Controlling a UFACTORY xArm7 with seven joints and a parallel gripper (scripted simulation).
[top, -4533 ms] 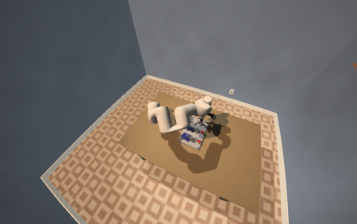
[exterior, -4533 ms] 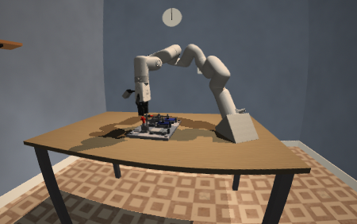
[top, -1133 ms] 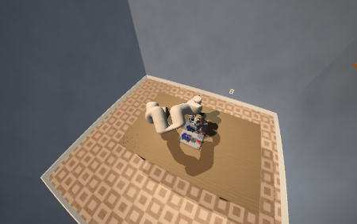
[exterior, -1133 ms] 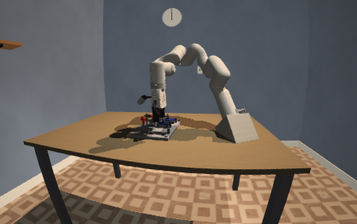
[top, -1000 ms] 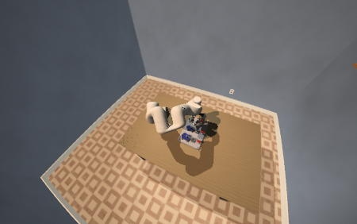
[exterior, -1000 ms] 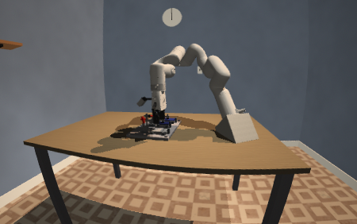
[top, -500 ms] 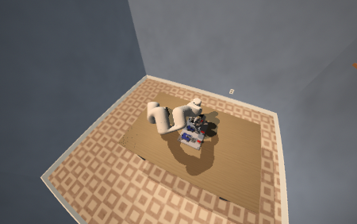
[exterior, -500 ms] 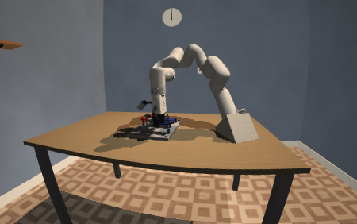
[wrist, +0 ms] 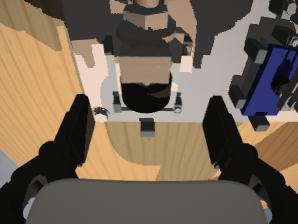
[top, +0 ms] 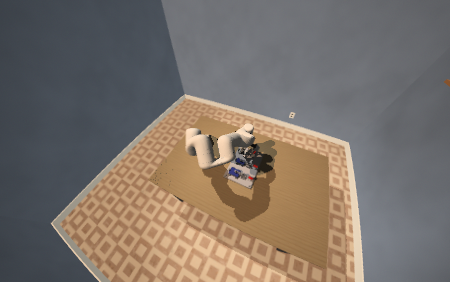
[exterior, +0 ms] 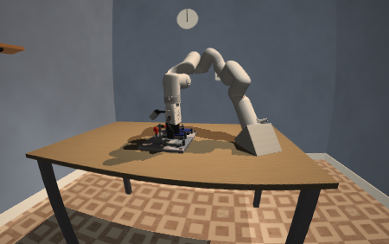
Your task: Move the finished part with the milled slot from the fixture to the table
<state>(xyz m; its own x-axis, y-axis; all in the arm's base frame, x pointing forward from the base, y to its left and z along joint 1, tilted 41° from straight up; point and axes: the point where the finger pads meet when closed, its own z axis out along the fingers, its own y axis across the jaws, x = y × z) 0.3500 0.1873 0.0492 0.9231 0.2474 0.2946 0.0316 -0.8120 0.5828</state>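
Hard-edged dark shadows across warm-lit wood.

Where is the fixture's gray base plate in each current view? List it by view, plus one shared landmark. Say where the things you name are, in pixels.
Top: base plate [top: 251, 184] [exterior: 166, 149] [wrist: 207, 95] right of picture center, below the arm's end.
Exterior: left of center, under the gripper [exterior: 173, 131] [wrist: 148, 108].
Wrist: across the upper part.
Shared landmark: wooden tabletop [top: 300, 200] [exterior: 86, 144] [wrist: 35, 85].

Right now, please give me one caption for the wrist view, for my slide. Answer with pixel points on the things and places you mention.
Open gripper [exterior: 173, 136] [wrist: 148, 108] at the edge of the fixture plate [wrist: 200, 100], a blue blank [wrist: 262, 95] to one side.
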